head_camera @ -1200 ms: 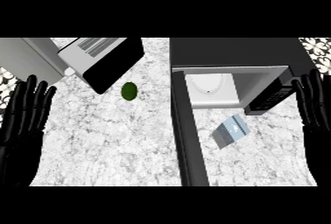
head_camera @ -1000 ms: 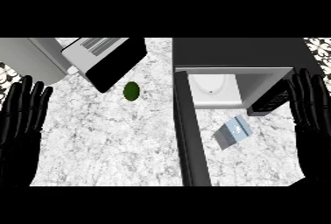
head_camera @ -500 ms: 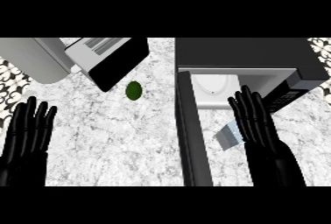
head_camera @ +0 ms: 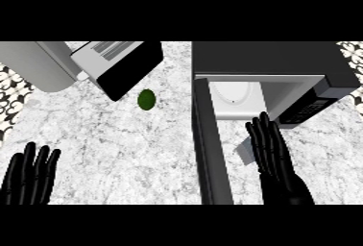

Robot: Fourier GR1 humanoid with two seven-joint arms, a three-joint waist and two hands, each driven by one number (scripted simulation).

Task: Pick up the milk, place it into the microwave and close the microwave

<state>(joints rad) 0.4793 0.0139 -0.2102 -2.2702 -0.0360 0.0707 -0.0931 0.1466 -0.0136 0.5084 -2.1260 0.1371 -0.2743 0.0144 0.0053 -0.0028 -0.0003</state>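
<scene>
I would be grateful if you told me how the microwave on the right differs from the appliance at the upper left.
The microwave is dark grey and stands square to the counter's edge; the appliance at the upper left is light grey and stands askew. The microwave's door swings out sideways, showing a white cavity; the other has no door, only slots in its top. Both stand on the marble counter.

Single head view, looking steeply down on the bench [head_camera: 106,144] from above; the forearms are entering from the lower edge, and the open microwave [head_camera: 269,72] is lying toward the upper right.
</scene>
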